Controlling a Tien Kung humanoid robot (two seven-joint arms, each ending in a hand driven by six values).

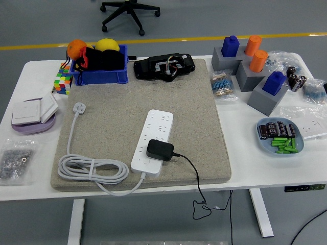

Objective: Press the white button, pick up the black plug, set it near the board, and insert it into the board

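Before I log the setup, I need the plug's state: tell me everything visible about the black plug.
The black plug is a matte, rounded rectangular adapter that looks like plastic. It sits flat on the near end of the white power strip, on the beige mat. Whether it is fully seated cannot be told. Its thin black cable runs right, over the table edge. Only the black tip of a robot hand is in view, at the right edge.

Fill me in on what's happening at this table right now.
Nothing is being handled: only the black tip of a robot hand shows at the right edge, and no person is in view. The black plug sits on the white power strip, near its cable end, on the beige mat. Whether it is inserted cannot be told. Its black cord trails off the table's front edge.
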